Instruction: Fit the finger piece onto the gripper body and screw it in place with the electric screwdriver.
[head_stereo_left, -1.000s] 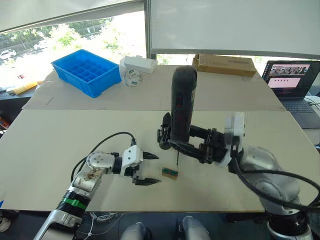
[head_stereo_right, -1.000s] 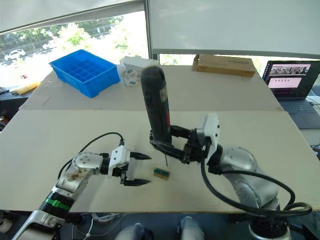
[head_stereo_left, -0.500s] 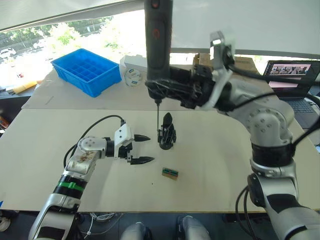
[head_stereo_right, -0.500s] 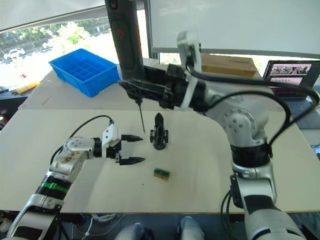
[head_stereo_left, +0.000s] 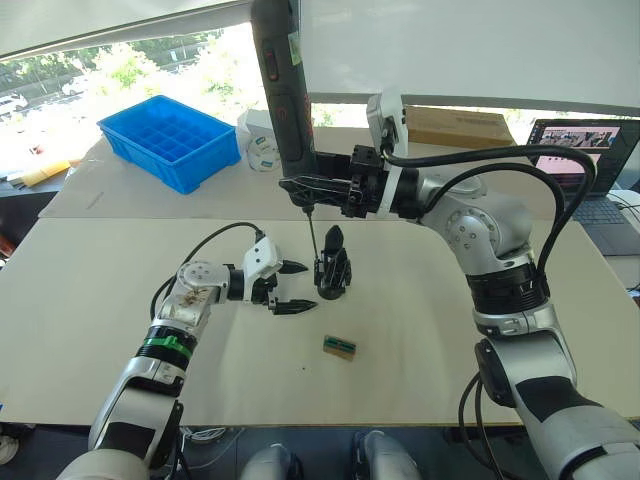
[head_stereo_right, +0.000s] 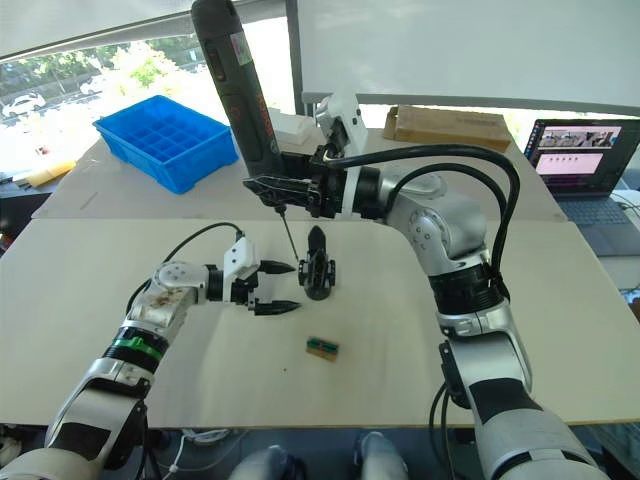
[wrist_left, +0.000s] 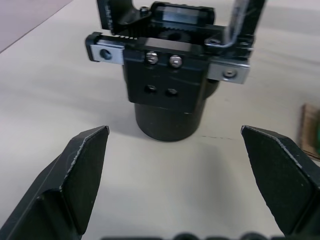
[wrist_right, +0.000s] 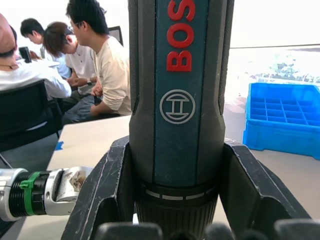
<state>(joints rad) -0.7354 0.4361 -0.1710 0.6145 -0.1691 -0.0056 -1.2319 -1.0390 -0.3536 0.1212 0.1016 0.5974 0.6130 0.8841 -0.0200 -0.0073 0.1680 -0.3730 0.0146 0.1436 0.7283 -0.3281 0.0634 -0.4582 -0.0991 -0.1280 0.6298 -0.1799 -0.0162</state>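
Now, steady the gripper body (head_stereo_left: 333, 272) before driving anything. Standing upright near the middle of the desk (head_stereo_left: 450, 340), well away from every edge, with a small green block (head_stereo_left: 340, 346) lying apart from it toward the near edge. Cannot tell the finger piece apart from the black point rising off the top of the body; judged to be seated there already, but check before pressing down.

Left gripper (head_stereo_left: 309, 287) released, spread wide, just beside the body on its left-edge side and not touching it. Move it forward so that one pad passes each side of the round base, then close low on that base, clear of the two bright screw heads (wrist_left: 160, 59) on the face turned to the left wrist view. Grip firmly, since torque from the tool would likely spin or tip so small a block.

Right gripper (head_stereo_left: 320, 188) clenched around the lower barrel of the screwdriver (head_stereo_left: 285, 100), held high and leaning a little toward the desk's left edge, the thin bit (head_stereo_left: 312, 233) hanging just beside the body's upper left. Straighten the tool so the bit runs in line with the screw, lower slowly, and feel for the head before turning. Cannot tell from these views which screw hole is meant. Avoid pushing sideways; a slipped bit could knock the body over.
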